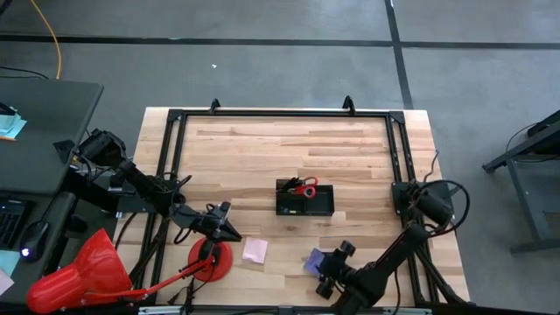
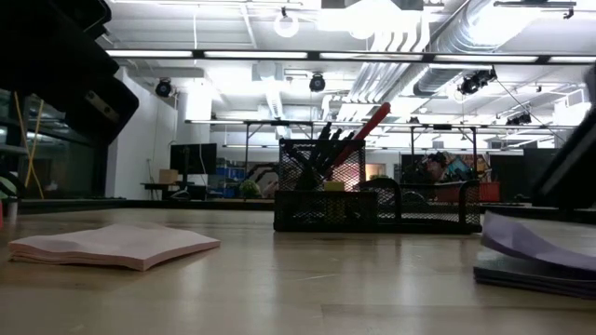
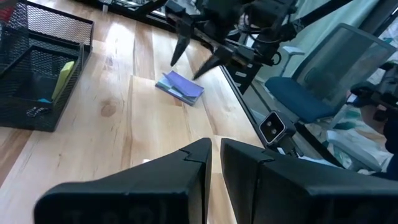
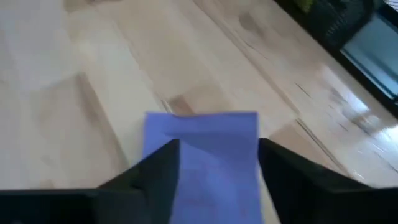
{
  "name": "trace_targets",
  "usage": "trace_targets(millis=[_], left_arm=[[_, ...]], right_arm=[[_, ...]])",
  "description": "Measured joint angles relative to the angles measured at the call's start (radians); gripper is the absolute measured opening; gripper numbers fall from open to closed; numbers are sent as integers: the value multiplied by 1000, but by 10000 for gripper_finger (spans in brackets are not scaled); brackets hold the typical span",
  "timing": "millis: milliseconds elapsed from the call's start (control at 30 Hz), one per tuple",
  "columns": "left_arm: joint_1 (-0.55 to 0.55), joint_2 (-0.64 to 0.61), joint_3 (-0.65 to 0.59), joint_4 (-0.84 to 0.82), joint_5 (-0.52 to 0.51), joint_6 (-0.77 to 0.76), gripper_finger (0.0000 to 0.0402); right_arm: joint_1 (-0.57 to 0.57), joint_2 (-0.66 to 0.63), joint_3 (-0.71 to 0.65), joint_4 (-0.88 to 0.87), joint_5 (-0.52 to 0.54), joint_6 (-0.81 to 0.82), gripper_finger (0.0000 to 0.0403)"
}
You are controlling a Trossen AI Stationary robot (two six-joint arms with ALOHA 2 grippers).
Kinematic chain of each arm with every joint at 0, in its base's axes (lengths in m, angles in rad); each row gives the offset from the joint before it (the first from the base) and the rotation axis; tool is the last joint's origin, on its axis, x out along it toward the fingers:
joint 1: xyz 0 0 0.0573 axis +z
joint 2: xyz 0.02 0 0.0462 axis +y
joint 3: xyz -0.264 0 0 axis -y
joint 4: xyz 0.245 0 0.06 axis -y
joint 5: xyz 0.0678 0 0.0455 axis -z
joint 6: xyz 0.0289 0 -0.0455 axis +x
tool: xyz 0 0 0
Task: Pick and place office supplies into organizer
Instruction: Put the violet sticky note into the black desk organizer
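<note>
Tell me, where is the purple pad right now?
In the high view the purple pad lies on the table's near edge, right of the pink pad, with the right arm's open fingers either side of it.

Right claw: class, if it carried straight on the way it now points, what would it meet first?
Most likely the purple pad. The right claw stands open with the pad between its fingers, lying on the wooden table. How high it is above the pad is unclear.
</note>
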Motion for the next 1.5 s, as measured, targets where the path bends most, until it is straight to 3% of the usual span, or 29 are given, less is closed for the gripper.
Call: trace_targets(millis=[233, 433, 600, 800, 1000, 1067, 1233, 1500], left_arm=[[0, 0, 0, 0, 0, 0, 28], [0, 0, 0, -8, 0, 0, 28], [0, 0, 0, -9, -1, 8, 28], [0, 0, 0, -8, -3, 7, 28], [0, 0, 0, -8, -15, 7, 28], [0, 0, 0, -8, -15, 7, 28], [0, 0, 0, -8, -15, 7, 28], [0, 0, 0, -8, -15, 2, 28]], right_arm=[[-26, -2, -49, 85, -57, -9, 295], [-31, -13, -175, 281, -84, 5, 306], [-45, -15, -215, 290, -138, 0, 301], [-67, -5, -216, 283, -133, -11, 219], [-91, 0, -215, 312, -115, -37, 51], [-88, -5, -205, 310, -109, -85, 15], [-80, -51, -163, 194, -66, -175, 7], [-110, -126, -105, -9, 114, -174, 5]])
